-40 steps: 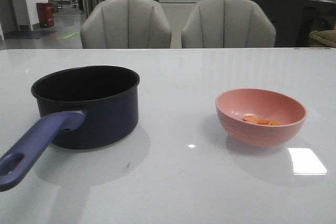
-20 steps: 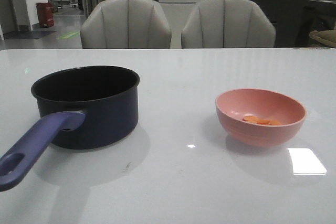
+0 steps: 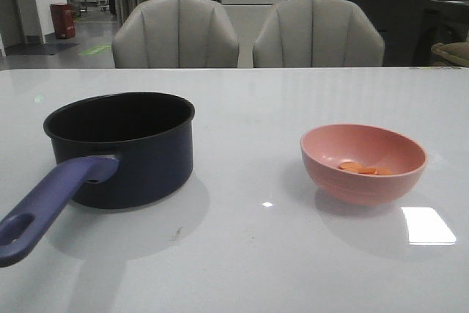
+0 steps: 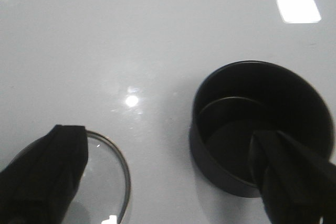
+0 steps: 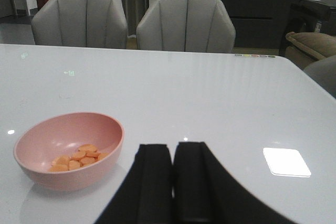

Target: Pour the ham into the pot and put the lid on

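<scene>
Two main things sit on the white table (image 3: 249, 254) in the front view: the navy pot (image 3: 121, 148) on the left, upright and empty with its black inside showing, its purplish handle (image 3: 51, 207) angled toward the near left corner, and a pink bowl (image 3: 363, 163) well apart on the right. The ham (image 3: 364, 169) is a small pile of orange slices in the bottom of that bowl, none in the pot. The lid (image 4: 107, 177) only shows up in the left wrist view, lying flat on the table near the pot, partly hidden behind one finger. The left gripper (image 4: 173, 177) has its fingers spread wide, nothing between them. The right gripper (image 5: 172, 182) has its fingers pressed together, holding nothing, short of the bowl. Two grey chairs (image 3: 176, 33) stand behind the table.
</scene>
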### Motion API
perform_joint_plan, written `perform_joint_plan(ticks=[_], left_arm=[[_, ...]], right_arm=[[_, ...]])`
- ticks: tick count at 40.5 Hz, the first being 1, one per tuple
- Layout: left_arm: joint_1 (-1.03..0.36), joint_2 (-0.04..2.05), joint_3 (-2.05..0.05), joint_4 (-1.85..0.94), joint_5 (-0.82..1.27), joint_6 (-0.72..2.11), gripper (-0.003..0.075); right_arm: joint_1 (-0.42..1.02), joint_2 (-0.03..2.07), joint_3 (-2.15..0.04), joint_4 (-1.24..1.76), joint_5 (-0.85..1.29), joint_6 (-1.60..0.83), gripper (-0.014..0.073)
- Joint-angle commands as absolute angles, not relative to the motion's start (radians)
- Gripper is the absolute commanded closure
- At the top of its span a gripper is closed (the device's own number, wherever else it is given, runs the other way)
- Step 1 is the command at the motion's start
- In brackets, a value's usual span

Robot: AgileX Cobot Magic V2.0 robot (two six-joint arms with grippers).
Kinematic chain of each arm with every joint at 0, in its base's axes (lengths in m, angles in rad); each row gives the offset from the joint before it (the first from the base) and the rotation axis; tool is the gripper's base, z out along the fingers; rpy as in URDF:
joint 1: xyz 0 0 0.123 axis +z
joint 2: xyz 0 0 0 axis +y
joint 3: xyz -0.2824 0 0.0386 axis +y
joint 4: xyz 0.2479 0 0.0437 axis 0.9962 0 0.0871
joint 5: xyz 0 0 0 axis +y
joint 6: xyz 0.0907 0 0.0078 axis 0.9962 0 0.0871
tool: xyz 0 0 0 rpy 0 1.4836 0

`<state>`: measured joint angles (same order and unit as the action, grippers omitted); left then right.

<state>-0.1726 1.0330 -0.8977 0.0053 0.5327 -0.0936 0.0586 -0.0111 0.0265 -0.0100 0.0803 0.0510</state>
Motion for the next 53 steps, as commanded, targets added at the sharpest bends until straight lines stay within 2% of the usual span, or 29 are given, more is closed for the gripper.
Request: perform_joint_plan(ticks=[1, 13, 24, 37, 45, 53], left_arm=[[-0.232, 0.885, -0.840, 0.012, 0.400, -0.092, 0.0085], [-0.246, 0.461, -0.587, 0.012, 0.337, -0.092, 0.0085], [-0.246, 0.206, -0.397, 0.008, 0.279, -0.092, 0.0085], [-0.283, 0.153, -0.340, 0.000, 0.239, -0.092, 0.0085], [-0.298, 0.153, -0.340, 0.000, 0.250, -0.092, 0.0085], [-0.298, 0.153, -0.340, 0.000, 0.253, -0.092, 0.0085]], right_arm=[[0.053, -0.030, 0.022, -0.020, 0.000, 0.050, 0.0445], [0.053, -0.030, 0.022, -0.020, 0.000, 0.050, 0.0445], [0.053, -0.030, 0.022, -0.020, 0.000, 0.050, 0.0445], [0.053, -0.030, 0.022, -0.020, -0.007, 0.050, 0.0445], [0.053, -0.030, 0.004, -0.018, -0.141, 0.052, 0.0445], [0.054, 0.085, -0.207, -0.018, 0.107, 0.059, 0.0445]])
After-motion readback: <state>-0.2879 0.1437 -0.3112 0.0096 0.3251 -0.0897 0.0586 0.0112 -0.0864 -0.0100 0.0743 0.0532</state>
